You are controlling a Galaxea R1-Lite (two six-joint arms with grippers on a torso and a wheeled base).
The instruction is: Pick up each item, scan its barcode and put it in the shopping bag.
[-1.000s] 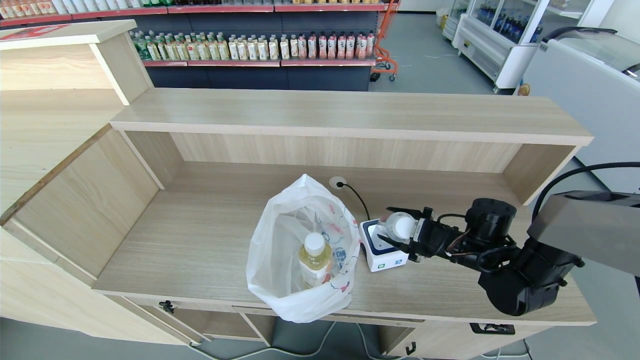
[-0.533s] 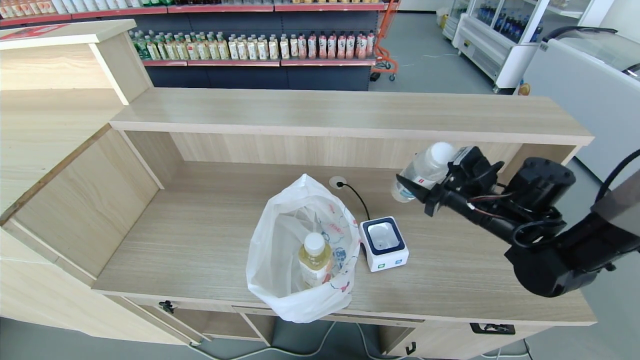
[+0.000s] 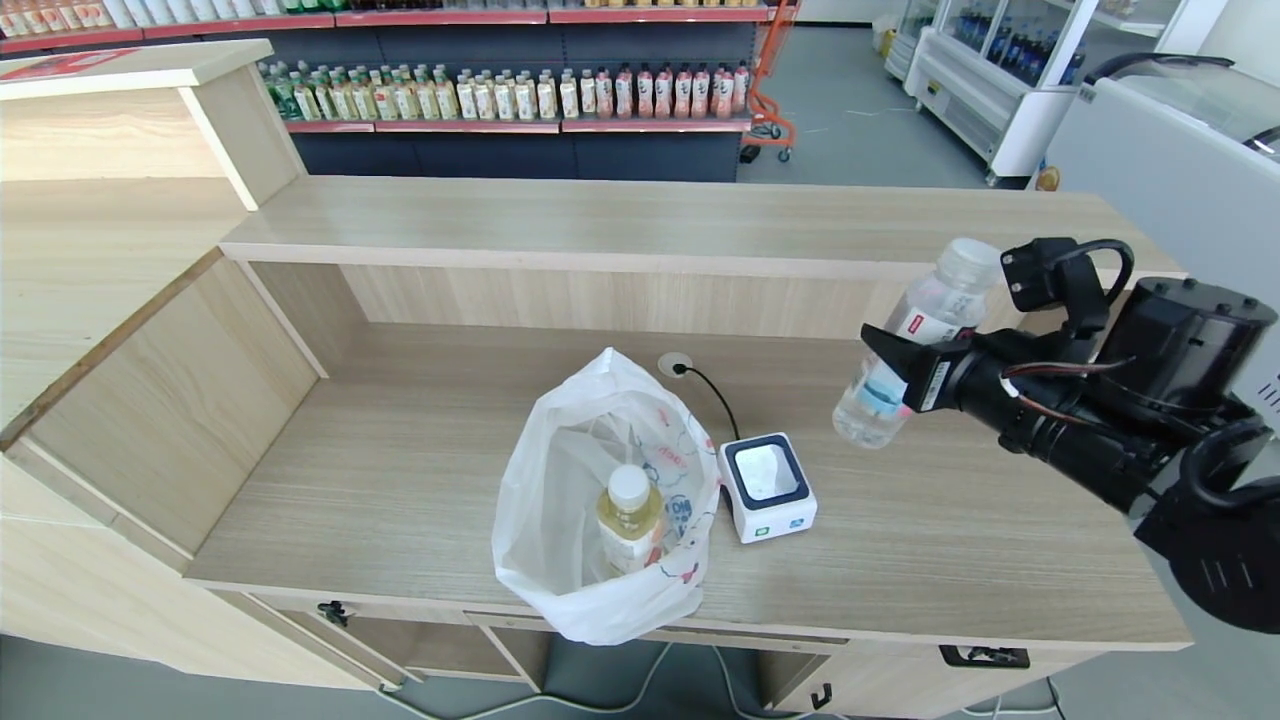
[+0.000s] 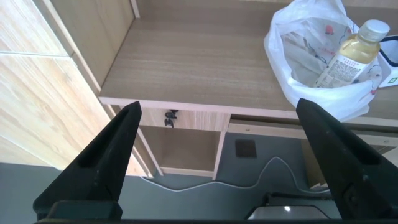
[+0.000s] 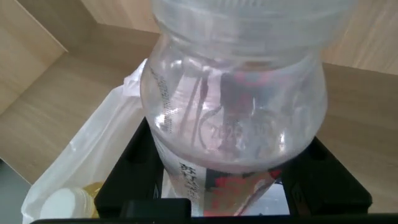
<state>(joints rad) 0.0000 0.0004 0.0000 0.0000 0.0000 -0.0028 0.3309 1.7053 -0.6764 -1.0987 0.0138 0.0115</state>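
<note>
My right gripper [image 3: 915,375] is shut on a clear water bottle [image 3: 912,342] with a white cap and a red-and-white label, held tilted in the air above the right part of the counter. In the right wrist view the water bottle [image 5: 233,118] stands between the fingers. The white scanner [image 3: 766,487] with its dark window sits on the counter below and to the left of it. Beside the scanner stands the open white shopping bag [image 3: 560,500], with a yellow drink bottle [image 3: 629,520] upright inside. My left gripper [image 4: 217,155] hangs open beyond the counter's front edge, and its view takes in the shopping bag [image 4: 305,56].
The wooden counter [image 3: 420,470] has a raised back ledge [image 3: 700,225] and a side wall on the left. A black cable [image 3: 715,395] runs from a grommet to the scanner. Bare counter lies left of the bag and right of the scanner.
My right gripper has lifted the water bottle from over the scanner, up and to the right, turning it from lying toward the camera to nearly upright.
</note>
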